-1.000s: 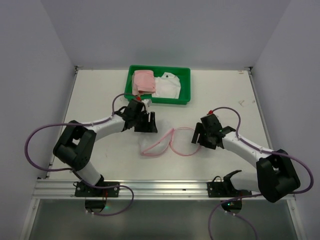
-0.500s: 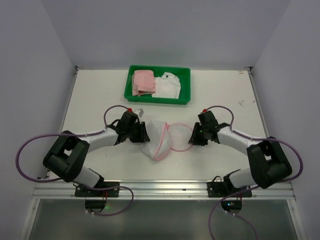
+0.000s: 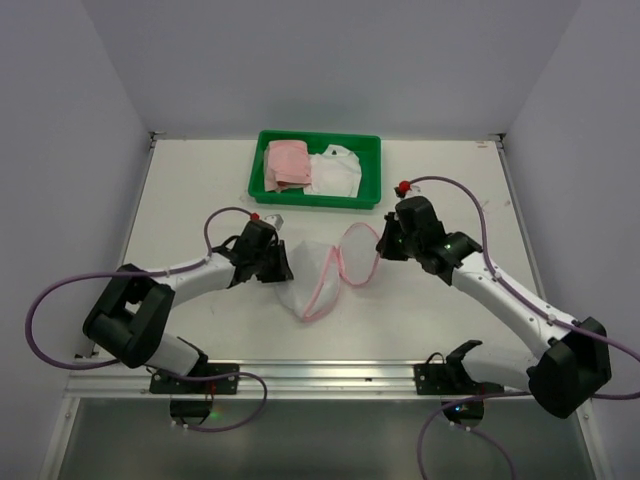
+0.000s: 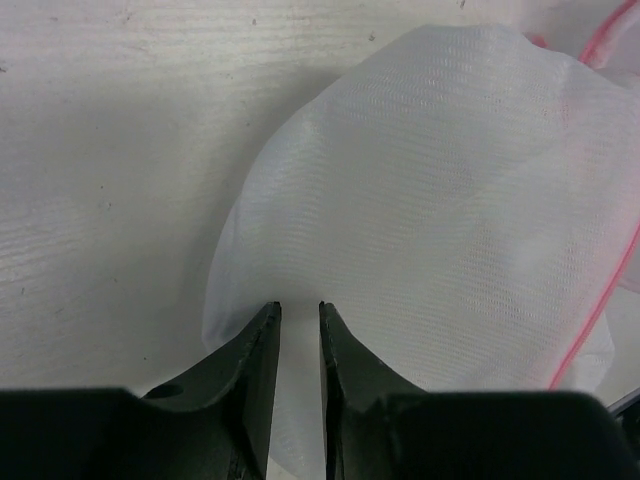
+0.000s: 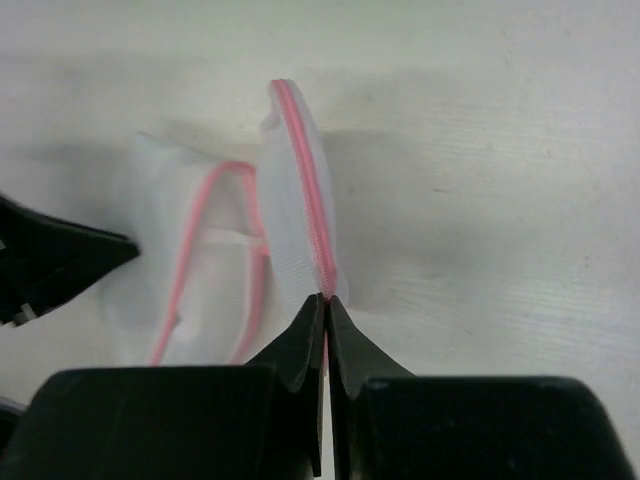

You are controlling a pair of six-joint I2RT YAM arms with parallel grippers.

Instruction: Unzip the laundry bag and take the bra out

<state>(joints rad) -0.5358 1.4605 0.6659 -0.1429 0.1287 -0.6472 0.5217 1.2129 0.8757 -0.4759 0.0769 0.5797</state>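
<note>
The laundry bag (image 3: 318, 272) lies unzipped near the middle of the surface (image 3: 190, 190), between my two arms, and I have hold of it only on the right side.

My right jaws are pressed fully together on the pink zipper trim (image 5: 305, 180) at the rim of the bag's right half. That half stands up on its edge. In my right wrist view I see it almost edge-on, the pink line running straight up from my fingertips.

My left jaws stand only a narrow slit apart at the left edge of the other half. White mesh fills the slit, but they are not pinching it. This half bulges up from the surface as a soft white dome in front of my left wrist camera, with its pink rim on the far right side.

The two halves meet between my jaws and open away from each other, left half toward my left arm, right half toward my right.

Behind the bag, near the far edge of the surface, sits a green tray (image 3: 316, 201), well apart from the bag. It holds a folded pink cloth (image 3: 288, 162) beside a white cloth (image 3: 337, 172).

The surface is off-white, enclosed by plain pale walls (image 3: 330, 60), and purple cables (image 3: 60, 290) loop off both my arms.
</note>
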